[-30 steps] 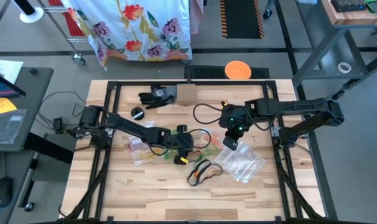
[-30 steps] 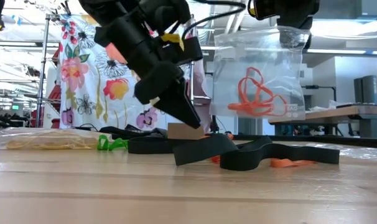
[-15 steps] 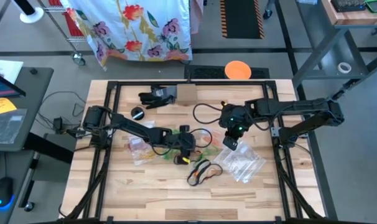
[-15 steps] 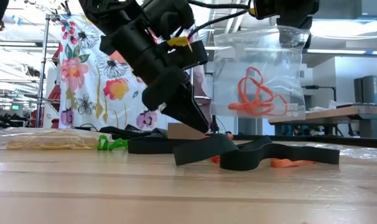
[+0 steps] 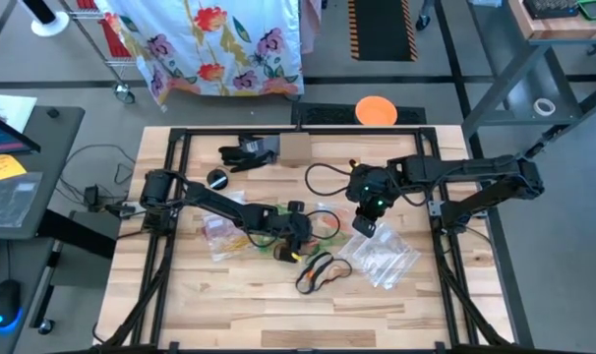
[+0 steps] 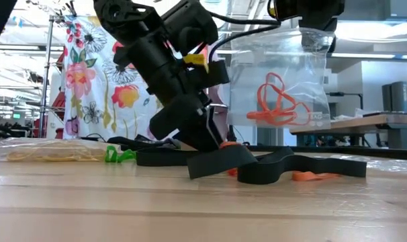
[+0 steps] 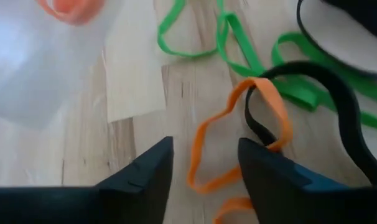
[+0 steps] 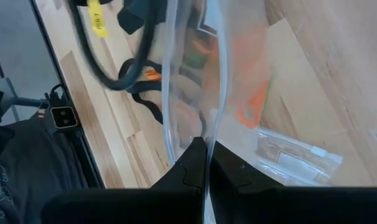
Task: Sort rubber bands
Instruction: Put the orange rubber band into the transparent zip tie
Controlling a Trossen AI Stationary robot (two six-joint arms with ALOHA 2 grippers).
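Note:
An orange rubber band (image 7: pixel 238 137) lies on the wood between the fingers of my open left gripper (image 7: pixel 204 168), which slants down at mid-table (image 5: pixel 303 236). Green bands (image 7: pixel 238 50) and a wide black band (image 7: pixel 338 106) lie just beyond it. My right gripper (image 6: pixel 304 13) is shut on a clear zip bag (image 6: pixel 277 87) that holds orange bands (image 6: pixel 274 101) and hangs above the table. More black bands (image 5: pixel 318 270) lie nearer the front edge. My left gripper's fingers straddle the orange band; one fingertip (image 7: pixel 266 155) stands right at the band's edge, and I cannot tell whether it touches. My right gripper pinches the zip bag's top edge (image 8: pixel 204 134) between its two fingers, slanting down from above. The bag hangs upright below them, clear of the table.
An empty clear bag lies right of centre and another bag (image 5: pixel 217 236) left of centre. A black cable loop (image 5: pixel 323 179), a black glove (image 5: pixel 247 152) and a small cardboard box (image 5: pixel 294 147) sit toward the far edge. Black frame rails (image 5: pixel 170 246) line the table's sides.
My left gripper has come down and a little toward the table's right edge, onto the orange band, rolling slightly. The right gripper and its hanging bag have kept still.

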